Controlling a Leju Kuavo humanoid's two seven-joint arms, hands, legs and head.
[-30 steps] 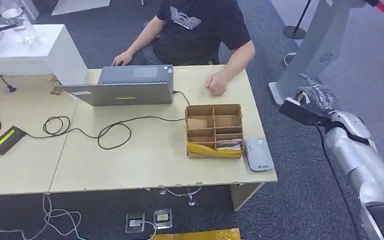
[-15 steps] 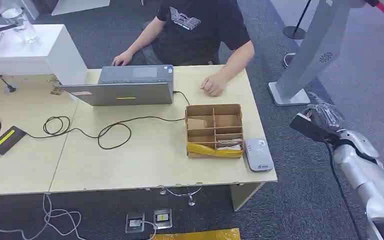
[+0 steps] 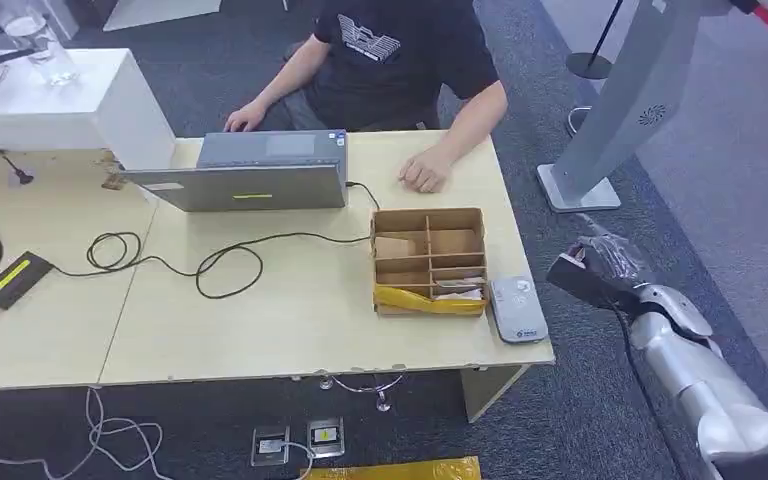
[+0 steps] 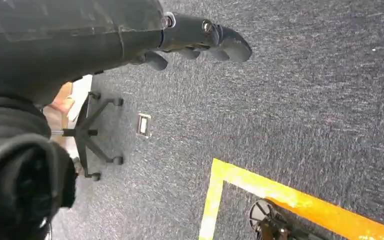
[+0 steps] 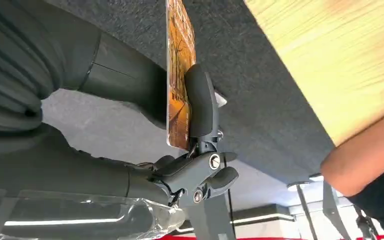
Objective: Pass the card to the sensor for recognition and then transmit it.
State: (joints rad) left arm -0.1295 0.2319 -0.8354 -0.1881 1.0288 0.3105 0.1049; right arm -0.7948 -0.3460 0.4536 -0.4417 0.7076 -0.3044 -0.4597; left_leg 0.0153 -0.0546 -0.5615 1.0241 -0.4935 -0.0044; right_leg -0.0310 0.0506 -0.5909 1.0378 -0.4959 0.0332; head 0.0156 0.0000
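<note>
Since a second ago, lowered and drawn back toward the body: the right hand [image 3: 600,270], then level with the far part of the cardboard box, now level with the box's middle, just off the table's right edge and nearer to the reader [image 3: 516,309]. Everything on the table as before.

Pinches the card [image 5: 179,75] edge-on between thick thumb [image 5: 200,102] and the darker fingers behind, the orange printed face turned sideways. Hangs over the dark carpet, apart from the table, not touching the reader. In the head view, wrapped partly in clear plastic, the card itself too small to make out there.

Flat on the table's near right corner, just beside the cardboard box [image 3: 428,260]: the grey reader, face up. Divided into compartments, with yellow tape along the near wall. Behind it an open laptop [image 3: 250,172] and a black cable [image 3: 220,262] looping across the wood.

Seated at the far side, a person in a black shirt [image 3: 400,55], one hand at the laptop, the other resting on the tabletop.

Hanging toward the carpet, the left hand [image 4: 200,37], holding nothing, fingers loosely curved and apart.
</note>
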